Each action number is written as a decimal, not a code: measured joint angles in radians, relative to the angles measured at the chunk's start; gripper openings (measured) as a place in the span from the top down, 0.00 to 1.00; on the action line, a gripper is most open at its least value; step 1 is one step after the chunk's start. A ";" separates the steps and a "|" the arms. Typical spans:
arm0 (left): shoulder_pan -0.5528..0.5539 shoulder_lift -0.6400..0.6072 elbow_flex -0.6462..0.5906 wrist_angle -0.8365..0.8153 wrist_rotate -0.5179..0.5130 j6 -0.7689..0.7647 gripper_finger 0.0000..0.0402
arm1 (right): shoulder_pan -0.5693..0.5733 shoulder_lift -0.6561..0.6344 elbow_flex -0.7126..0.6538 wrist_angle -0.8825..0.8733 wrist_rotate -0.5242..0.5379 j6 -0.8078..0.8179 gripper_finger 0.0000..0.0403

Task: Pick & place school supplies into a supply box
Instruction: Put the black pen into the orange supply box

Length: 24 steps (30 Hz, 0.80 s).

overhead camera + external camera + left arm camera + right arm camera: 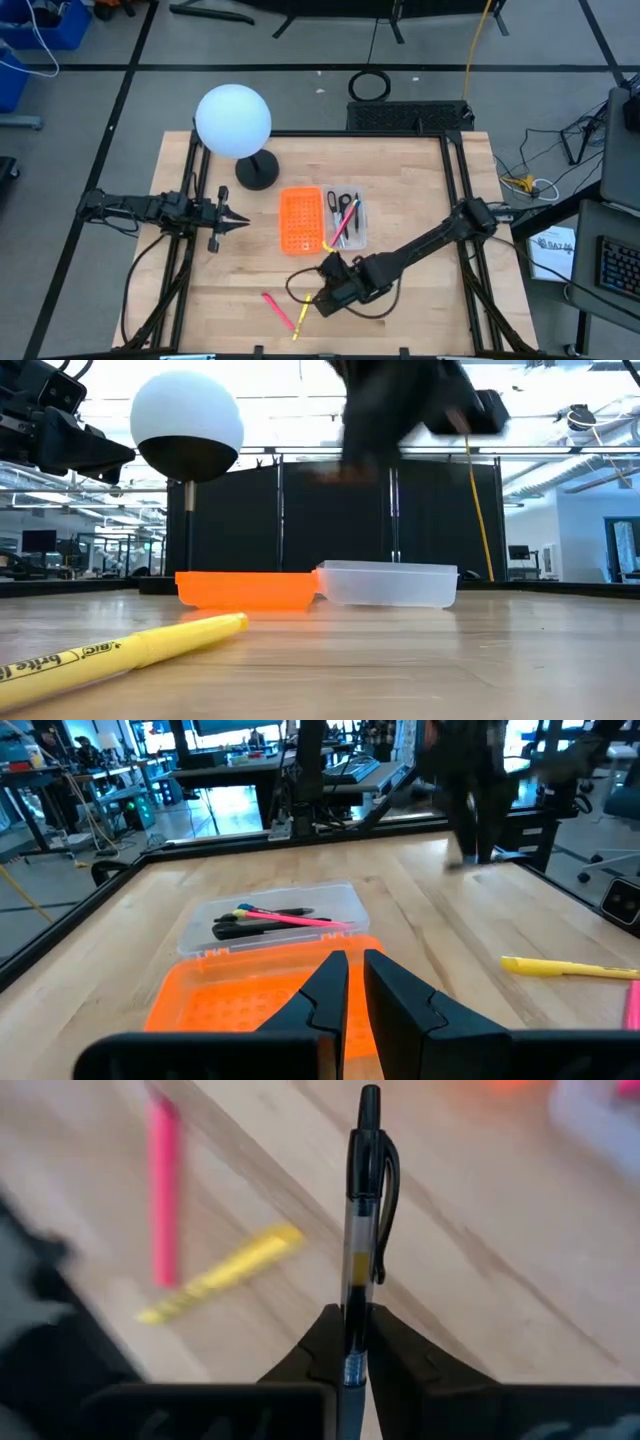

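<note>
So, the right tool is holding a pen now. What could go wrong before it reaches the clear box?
1. The right tool pinches the black pen only at its lower end, so it may tilt or slip while carried.
2. The clear box touches the orange tray; a slightly off drop could land in the wrong one.
3. The box already holds scissors and pens, so the new pen might bounce out.

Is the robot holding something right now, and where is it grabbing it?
Yes. The right gripper pinches a black pen near its lower end. The left gripper holds nothing.
</note>
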 joint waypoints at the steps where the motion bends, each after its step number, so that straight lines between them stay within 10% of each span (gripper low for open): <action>1: 0.000 0.000 0.000 0.000 0.000 0.000 0.88 | 0.001 -0.021 0.000 0.015 0.027 -0.004 0.95; 13: 0.000 0.000 0.000 0.003 0.000 0.000 0.88 | -0.003 -0.246 -0.075 0.054 0.368 -0.151 0.95; 24: 0.000 0.000 0.000 0.004 0.000 0.022 0.88 | -0.140 -0.632 -0.732 0.714 0.394 -0.344 0.95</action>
